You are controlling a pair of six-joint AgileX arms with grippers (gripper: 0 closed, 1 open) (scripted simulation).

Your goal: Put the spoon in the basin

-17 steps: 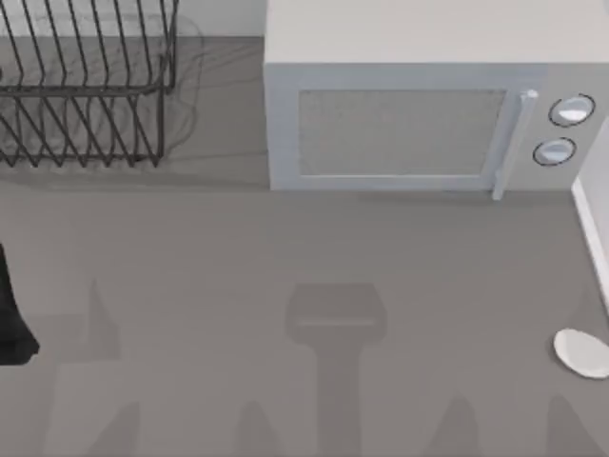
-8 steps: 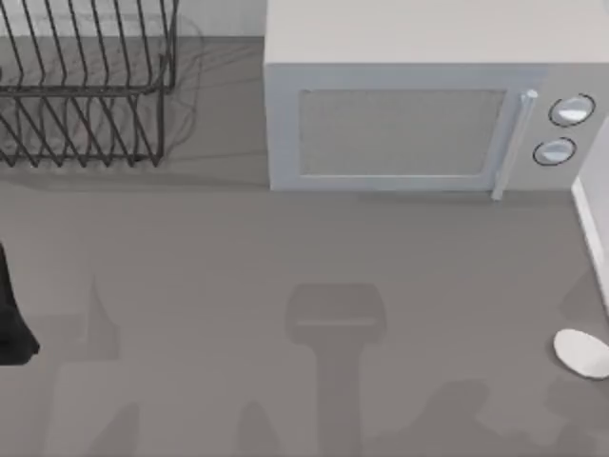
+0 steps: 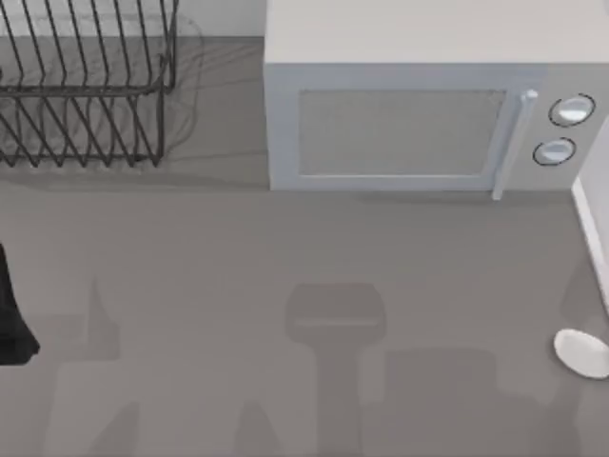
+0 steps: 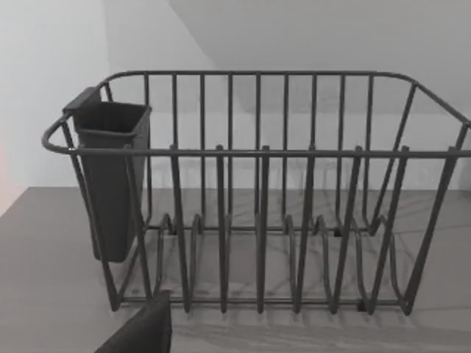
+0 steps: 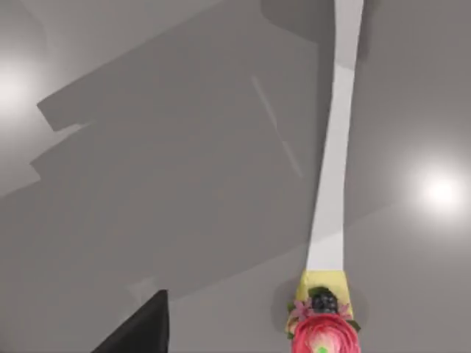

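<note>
The spoon (image 3: 582, 352) shows as a smooth white oval lying on the grey table at the right edge of the top view. In the right wrist view a long white strip (image 5: 335, 162) runs down to a yellow block and a pink flower-like end (image 5: 322, 327); I cannot tell whether it belongs to the spoon. A dark corner of my right gripper (image 5: 140, 331) hangs above the table there. My left arm (image 3: 11, 314) is parked at the table's left edge, and a dark corner of its gripper (image 4: 143, 334) faces the dish rack. The basin is out of view.
A white microwave (image 3: 400, 114) with two silver knobs (image 3: 569, 110) stands at the back. A black wire dish rack (image 3: 86, 86) with a dark utensil cup (image 4: 110, 176) sits at the back left. A slanted white edge (image 3: 592, 238) lines the right border.
The shadow at the table's front right has spread leftward into a broad block. The spoon, microwave, rack and left arm have not moved.
</note>
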